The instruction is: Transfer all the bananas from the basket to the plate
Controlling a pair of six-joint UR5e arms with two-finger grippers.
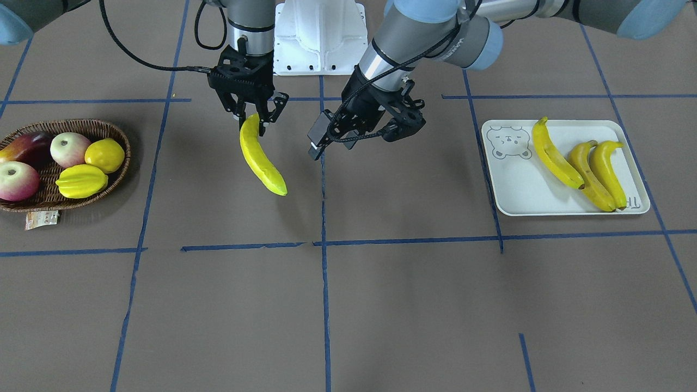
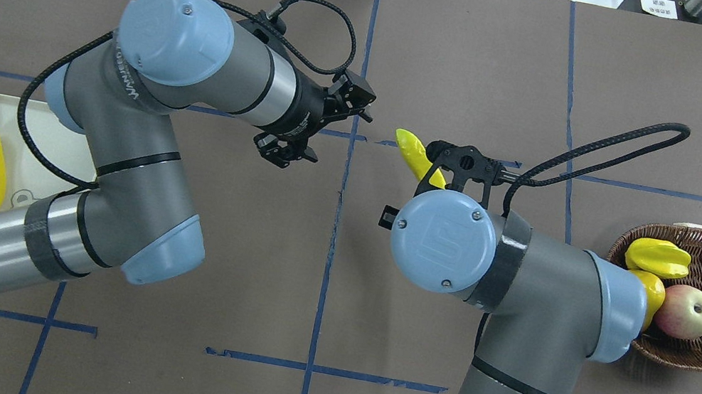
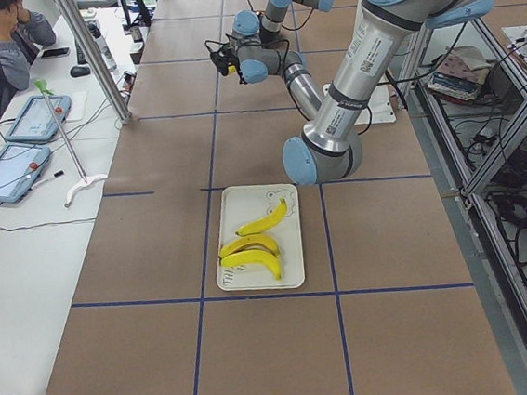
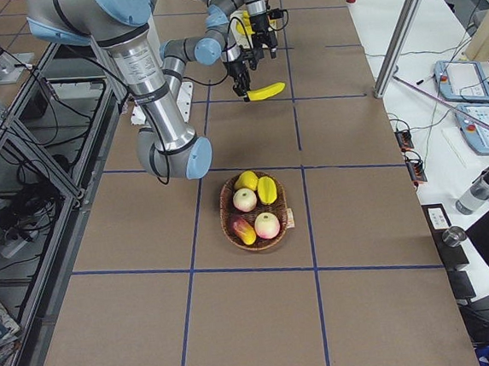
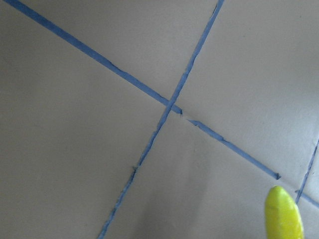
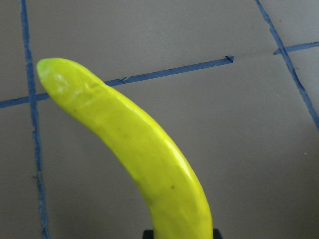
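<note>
Over the table [image 1: 381, 305], the right hand [image 1: 253, 124] grips a banana [image 1: 261, 162], apparently aloft.

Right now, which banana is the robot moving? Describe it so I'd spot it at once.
Look at the middle of the table, between the basket and the plate. There the right gripper grips one banana by its top end. It alone hangs from a gripper; the three others lie on the plate.
</note>
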